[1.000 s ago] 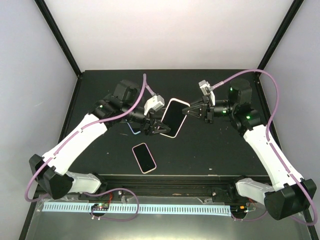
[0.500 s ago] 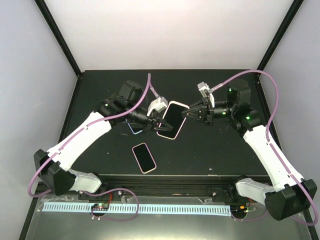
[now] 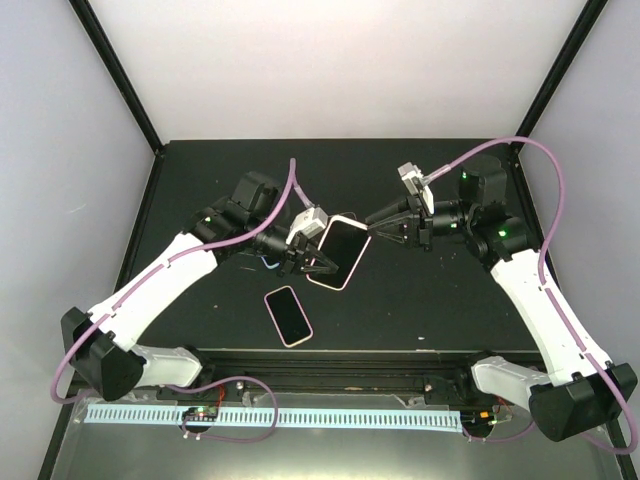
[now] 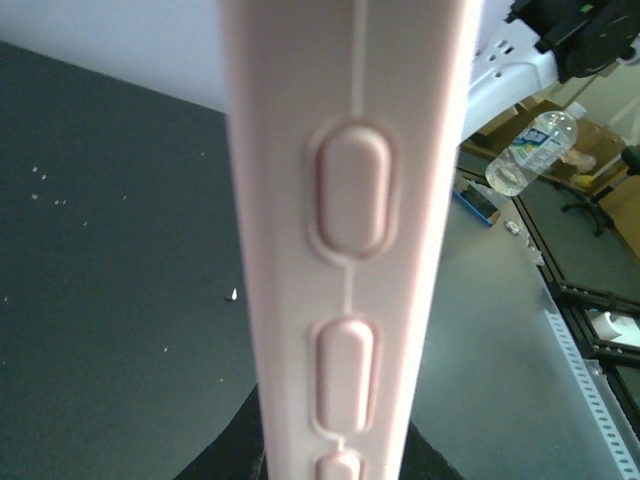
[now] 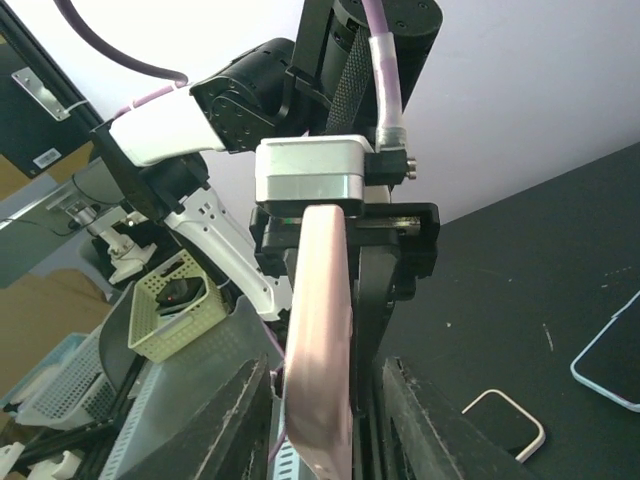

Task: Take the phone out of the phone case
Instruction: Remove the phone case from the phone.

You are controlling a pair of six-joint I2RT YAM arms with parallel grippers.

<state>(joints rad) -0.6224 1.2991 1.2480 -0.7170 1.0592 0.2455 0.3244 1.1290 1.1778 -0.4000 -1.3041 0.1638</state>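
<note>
The black table (image 3: 430,300) carries both arms' work near its middle, a little towards the far edge. The left arm reaches in from the near-left corner and the right arm from the near-right.

Between them, the phone (image 3: 342,250) is lifted off the surface, screen up and inside its pink phone case (image 4: 345,300). Its long axis runs from near to far, with the far end leaning towards the right edge.

The left gripper (image 3: 308,262) is clamped on the case at its left long edge, the buttoned side facing its wrist. The right gripper (image 3: 375,225) meets the far-right corner, its jaws parted and straddling the thin edge without pinching it. It is the nearer one to that free end, so by my reading the peel starts there.

A second phone (image 3: 288,315) lies flat towards the near edge.
</note>
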